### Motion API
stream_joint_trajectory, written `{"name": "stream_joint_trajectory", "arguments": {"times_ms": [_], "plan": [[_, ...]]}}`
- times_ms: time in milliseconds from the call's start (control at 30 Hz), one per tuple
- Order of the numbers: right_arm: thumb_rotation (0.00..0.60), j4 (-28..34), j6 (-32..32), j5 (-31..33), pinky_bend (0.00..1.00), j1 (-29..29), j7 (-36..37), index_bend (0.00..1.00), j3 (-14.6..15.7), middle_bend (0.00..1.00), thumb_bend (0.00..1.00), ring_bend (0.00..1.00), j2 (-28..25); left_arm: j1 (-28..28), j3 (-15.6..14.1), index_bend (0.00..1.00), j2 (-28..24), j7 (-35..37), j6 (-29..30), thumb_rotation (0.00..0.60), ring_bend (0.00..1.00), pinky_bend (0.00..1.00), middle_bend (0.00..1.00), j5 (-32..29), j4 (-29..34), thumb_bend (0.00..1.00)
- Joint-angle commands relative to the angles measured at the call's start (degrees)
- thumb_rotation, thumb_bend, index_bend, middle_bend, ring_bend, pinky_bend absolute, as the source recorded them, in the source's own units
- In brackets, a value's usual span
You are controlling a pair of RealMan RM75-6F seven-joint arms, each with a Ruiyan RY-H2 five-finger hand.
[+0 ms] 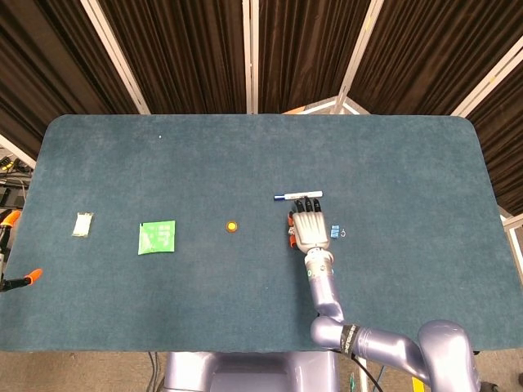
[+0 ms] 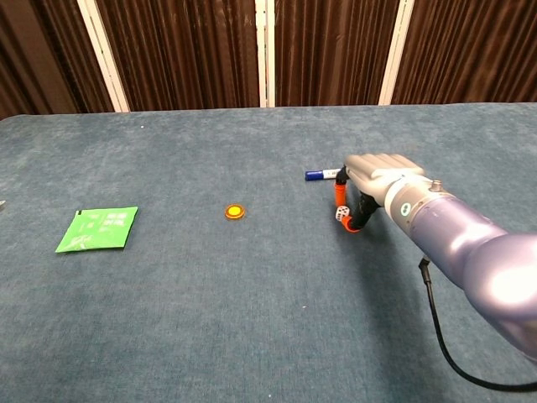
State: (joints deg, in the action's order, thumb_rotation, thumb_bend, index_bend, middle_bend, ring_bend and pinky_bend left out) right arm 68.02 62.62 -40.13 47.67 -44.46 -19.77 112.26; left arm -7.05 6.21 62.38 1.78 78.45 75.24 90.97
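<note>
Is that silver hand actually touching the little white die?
Cannot tell. In the chest view the right hand hangs over the die; its orange-tipped fingers hide any contact.

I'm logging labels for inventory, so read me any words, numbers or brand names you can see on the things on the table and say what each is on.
Green packet: pale print, too small to read.
White packet: no legible print.
Small blue item: a pale mark beside it, too blurred to read.
Pen: nothing readable.
Orange disc: no marking visible.
Small white die by the right hand: dark dots only, count unclear.
No text is legible.
</note>
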Motion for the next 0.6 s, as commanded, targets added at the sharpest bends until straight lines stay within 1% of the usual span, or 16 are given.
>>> {"name": "stream_joint_trajectory", "arguments": {"times_ms": [33,167,333,500,600], "plan": [[0.6,-0.16,-0.3,0.34,0.0,-0.06,0.19,0.46,-0.01,0.14,0.33,0.0,0.0,-0.03,-0.01,0.0,-0.02,0.11,-0.01,0.6,0.0,0.0,0.0,0.06,0.01,0.11],[0.6,-0.41,-0.41,-0.19,0.0,-0.05,0.77,0.5,0.2,0.16,0.34,0.0,0.06,-0.11,0.03,0.0,-0.06,0.29,-0.14,0.6,0.0,0.0,0.0,0.01,0.04,0.11],[0.6,-0.41,-0.01,-1.91,0.0,-0.11,2.43,0.59,0.39,0.22,0.37,0.0,0.37,-0.21,-0.05,0.0,-0.05,0.44,-0.22,0.6,0.0,0.0,0.0,0.26,0.13,0.11],[0.6,2.64,1.88,-4.17,0.0,-0.18,3.22,0.61,-0.02,0.24,0.38,0.0,-0.66,-0.34,-0.04,0.0,0.02,0.59,-0.47,0.6,0.0,0.0,0.0,0.12,-0.11,0.1],[0.6,6.79,4.1,-5.64,0.0,-0.33,2.29,0.61,-0.59,0.24,0.38,0.0,-2.91,-0.27,0.07,0.0,0.01,0.72,-0.31,0.6,0.0,0.0,0.0,-0.07,-0.23,0.11]]}}
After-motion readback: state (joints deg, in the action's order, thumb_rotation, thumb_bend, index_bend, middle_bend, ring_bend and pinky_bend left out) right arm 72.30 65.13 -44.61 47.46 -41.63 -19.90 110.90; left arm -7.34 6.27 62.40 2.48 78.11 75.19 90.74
